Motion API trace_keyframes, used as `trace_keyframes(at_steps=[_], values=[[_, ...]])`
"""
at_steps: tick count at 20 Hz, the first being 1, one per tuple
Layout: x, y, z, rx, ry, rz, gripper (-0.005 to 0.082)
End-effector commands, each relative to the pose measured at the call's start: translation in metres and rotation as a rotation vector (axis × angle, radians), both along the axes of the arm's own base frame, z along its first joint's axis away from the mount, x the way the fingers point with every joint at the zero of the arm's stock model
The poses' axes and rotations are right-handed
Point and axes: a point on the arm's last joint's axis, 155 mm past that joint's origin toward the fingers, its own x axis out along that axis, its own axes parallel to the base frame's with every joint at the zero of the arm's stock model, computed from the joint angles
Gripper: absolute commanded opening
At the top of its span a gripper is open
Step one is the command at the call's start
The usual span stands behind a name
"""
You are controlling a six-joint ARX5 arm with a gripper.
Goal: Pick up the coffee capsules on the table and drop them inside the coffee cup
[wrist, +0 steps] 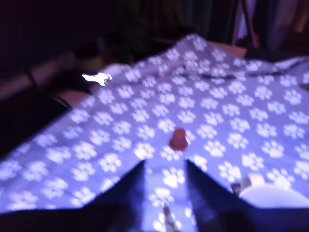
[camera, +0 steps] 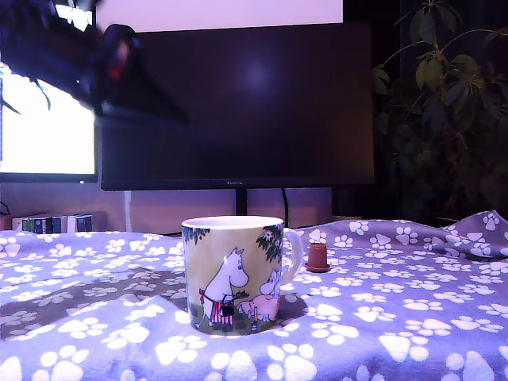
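Observation:
One reddish-brown coffee capsule (camera: 318,256) stands rim-down on the paw-print table cloth (camera: 413,317), just off the handle side of the yellow-green coffee cup (camera: 234,274). The cup stands upright near the middle of the exterior view. In that view my arm (camera: 95,59) is a dark blur high at the left, well above the table. In the wrist view my gripper (wrist: 165,166) is open with nothing between its dark fingers (wrist: 135,186). The capsule (wrist: 178,138) lies on the cloth (wrist: 120,125) a short way beyond the fingertips. The cup's white rim (wrist: 275,195) shows at the picture's edge.
A large dark monitor (camera: 238,103) on a stand rises behind the table, with a bright screen (camera: 44,127) at the exterior view's left. A leafy plant (camera: 444,103) fills the right background. The cloth bunches into folds (camera: 476,230) at the far right.

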Motion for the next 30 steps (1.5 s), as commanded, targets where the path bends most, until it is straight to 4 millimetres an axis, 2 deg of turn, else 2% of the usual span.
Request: trace_keyframes(at_steps=[1, 9, 12, 17, 24, 30], values=[[0.000, -0.001, -0.009, -0.008, 0.014, -0.037, 0.0452], [0.002, -0.001, -0.020, -0.132, 0.040, -0.203, 0.0429], [0.007, -0.006, -0.035, -0.155, 0.040, -0.247, 0.0393], [0.020, -0.016, -0.061, -0.172, 0.078, -0.310, 0.0393], [0.047, -0.032, -0.067, -0.198, 0.084, -0.371, 0.0392], [0.047, -0.048, -0.075, -0.169, 0.027, -0.421, 0.0392]])
